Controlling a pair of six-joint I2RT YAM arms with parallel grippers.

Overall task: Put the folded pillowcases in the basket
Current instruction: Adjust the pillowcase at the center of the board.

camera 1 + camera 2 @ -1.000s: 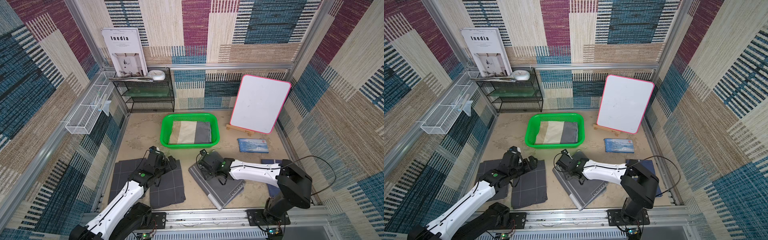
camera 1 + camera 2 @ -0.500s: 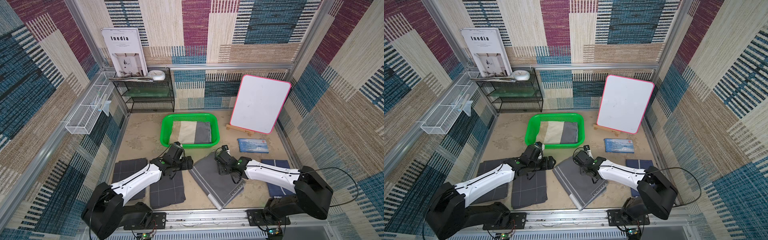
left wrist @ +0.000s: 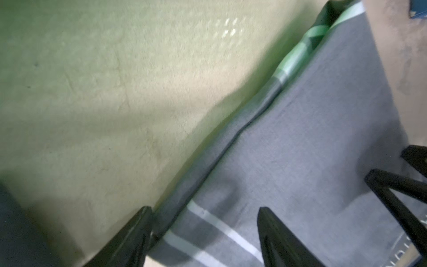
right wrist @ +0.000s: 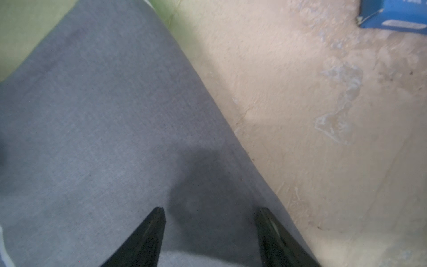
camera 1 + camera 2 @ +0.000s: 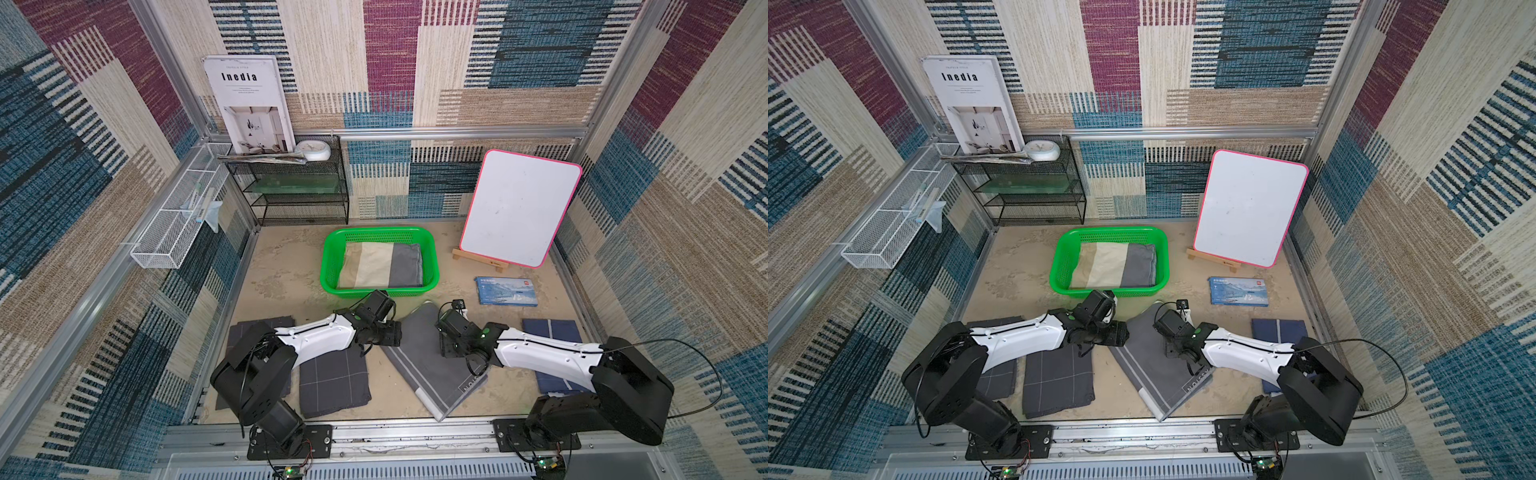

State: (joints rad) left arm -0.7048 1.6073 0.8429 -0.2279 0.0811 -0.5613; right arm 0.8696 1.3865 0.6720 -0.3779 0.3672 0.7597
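The folded pillowcase (image 5: 419, 365) (image 5: 1150, 370), grey with white stripes, lies askew on the table in front of the green basket (image 5: 328, 266) (image 5: 1059, 266). Its far corner almost reaches the basket wall. A beige and grey folded cloth (image 5: 382, 270) lies in the basket. My left gripper (image 5: 394, 333) (image 3: 205, 209) is open and straddles the pillowcase's (image 3: 300, 150) left folded edge, one finger on the table side and one over the cloth. My right gripper (image 5: 446, 348) (image 4: 211, 209) is open, tips down on the pillowcase (image 4: 104, 115) near its right edge.
Two dark checked cloths (image 5: 334, 382) (image 5: 257, 328) lie at the front left under my left arm. A blue cloth (image 5: 548, 332) and a blue box (image 5: 505, 291) are on the right. A whiteboard (image 5: 519, 208), a black shelf (image 5: 299, 195) and a white wire rack (image 5: 174, 228) line the back and left.
My left arm swung right from the checked cloth to the pillowcase's left edge, its jaws narrowing. My right gripper crossed the pillowcase from its left corner to its right side.
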